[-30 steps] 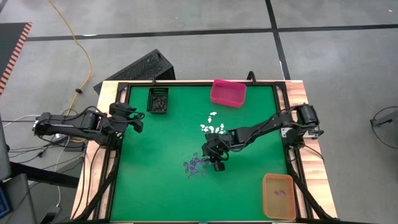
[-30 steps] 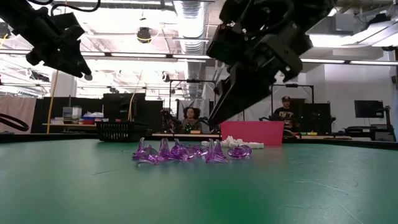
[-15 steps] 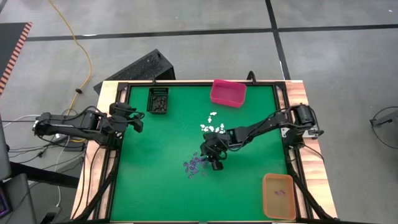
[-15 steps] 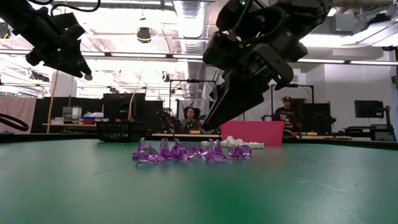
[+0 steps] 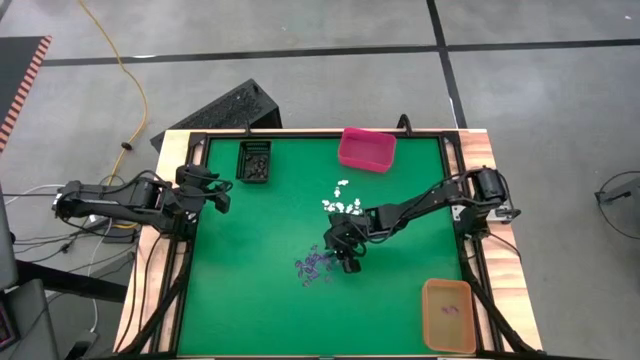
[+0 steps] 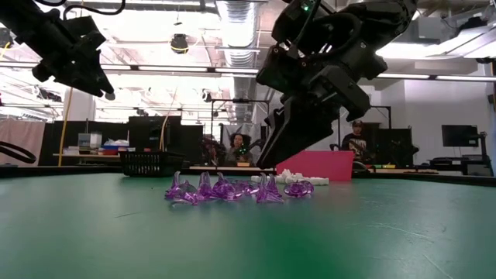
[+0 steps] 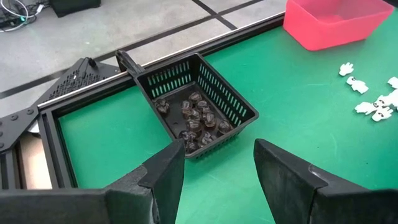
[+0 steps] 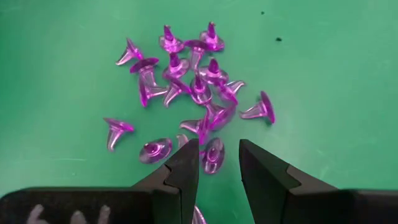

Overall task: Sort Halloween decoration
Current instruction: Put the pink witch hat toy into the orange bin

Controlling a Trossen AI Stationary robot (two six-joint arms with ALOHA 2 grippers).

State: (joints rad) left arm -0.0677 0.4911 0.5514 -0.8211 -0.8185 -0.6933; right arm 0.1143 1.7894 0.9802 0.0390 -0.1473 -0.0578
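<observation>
Halloween decoration: the purple trinkets (image 5: pixel 317 266) lie in a loose heap on the green table (image 5: pixel 260 300) near its middle, the white trinkets (image 5: pixel 344 204) are scattered a little farther toward the pink bin (image 5: pixel 366 149), and the black trinkets (image 7: pixel 194 120) sit inside the black basket (image 5: pixel 255 161) at the far left corner of the mat. Against the frame a second earlier, the right gripper (image 5: pixel 341 259) has dropped lower and edged toward the purple heap (in the low view its dark fingers (image 6: pixel 280 147) now reach down close behind the pile, where before they hung higher); the trinkets themselves lie as they did, and the left arm has not shifted.

Right gripper: its jaws stand partly apart, a narrow gap between them, just above the far right edge of the purple heap. In the right wrist view one purple trinket (image 8: pixel 213 155) lies on the mat in line with that gap; the fingers grip nothing, and whether a fingertip touches a trinket cannot be told.

Left gripper (image 5: pixel 214 193): held above the table's left edge, jaws about half open and empty, facing the black basket (left wrist view). The orange bin (image 5: pixel 448 314) stands at the near right corner with a few purple pieces in it.
</observation>
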